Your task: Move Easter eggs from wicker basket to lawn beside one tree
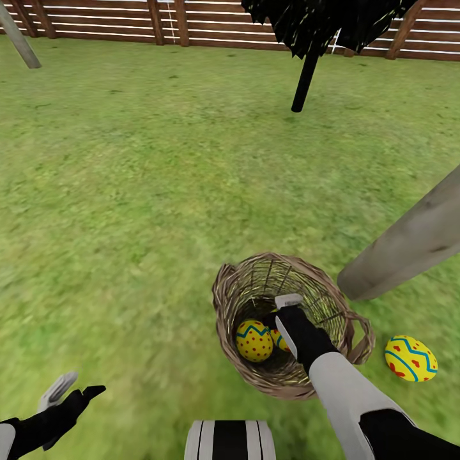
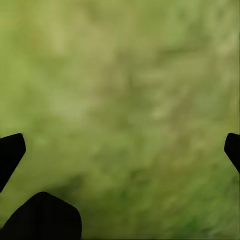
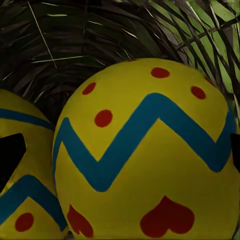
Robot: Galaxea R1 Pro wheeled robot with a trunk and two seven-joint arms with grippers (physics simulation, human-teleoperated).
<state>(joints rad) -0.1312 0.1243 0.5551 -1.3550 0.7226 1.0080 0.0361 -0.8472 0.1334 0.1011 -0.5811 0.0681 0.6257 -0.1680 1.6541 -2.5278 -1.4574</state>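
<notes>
Right gripper [image 1: 281,317] reaches down inside the wicker basket [image 1: 237,287], jaws spread around one Easter egg [image 3: 150,155]; contact unclear. A second egg [image 1: 253,340] lies just beside it, partly hidden. Third egg [image 1: 411,358] rests on the lawn [image 1: 128,191] near the pale tree trunk [image 1: 409,243]. Left gripper [image 1: 70,393] is open over blurred grass.

Grass [image 1: 128,191]: mottled yellow-green, flat, covering most of the frame from the bottom edge up to the fence. Evenly lit.

Fence [image 1: 211,22]: brown horizontal wooden slats with upright posts, running across the top edge.

Dark tree [image 1: 305,80]: thin black trunk, top centre-right, black foliage cut off by the upper edge.

Pale trunk [image 1: 409,246]: thick, grey-beige, slanting in from the right edge.

Grey post [image 1: 19,39]: leaning, upper left corner.
</notes>
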